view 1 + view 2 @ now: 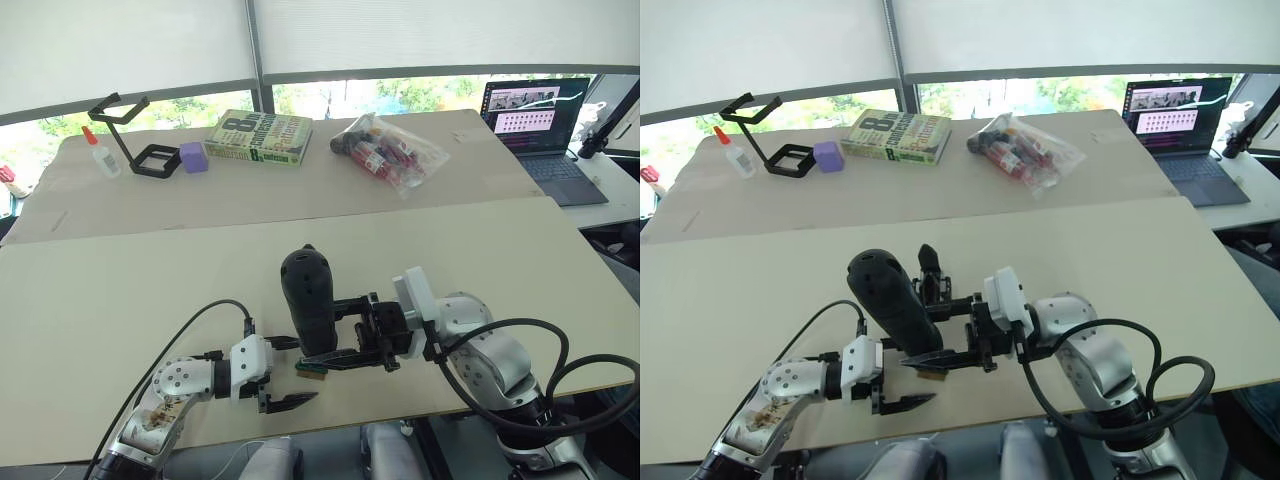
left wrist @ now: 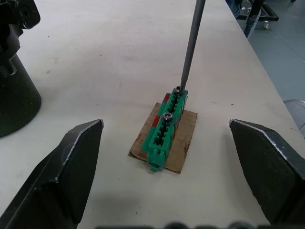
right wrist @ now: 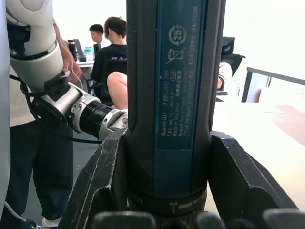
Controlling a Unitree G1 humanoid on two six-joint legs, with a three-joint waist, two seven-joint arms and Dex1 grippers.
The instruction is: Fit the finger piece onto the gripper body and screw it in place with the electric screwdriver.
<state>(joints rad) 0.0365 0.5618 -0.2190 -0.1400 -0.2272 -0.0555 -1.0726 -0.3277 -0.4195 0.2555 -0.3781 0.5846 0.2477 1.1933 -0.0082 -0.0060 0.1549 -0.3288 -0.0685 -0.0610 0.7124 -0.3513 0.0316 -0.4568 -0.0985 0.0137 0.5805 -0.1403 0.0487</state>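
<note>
Near desk edge, right end effector (image 1: 350, 330) clamps thick black cylindrical electric screwdriver (image 1: 308, 297); left end effector (image 2: 167, 157) open. Bit may slip off small green-and-red block (image 2: 165, 130) screw.

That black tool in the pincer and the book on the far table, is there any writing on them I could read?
"Bosch GO", on the blue label of the electric screwdriver held in the right pincer.
"25" in a circle and "04/2026", on the same label.
The label's other small lines are too fine to read surely.
"8", large, on the cover of the book; its other words are too small to read.
</note>
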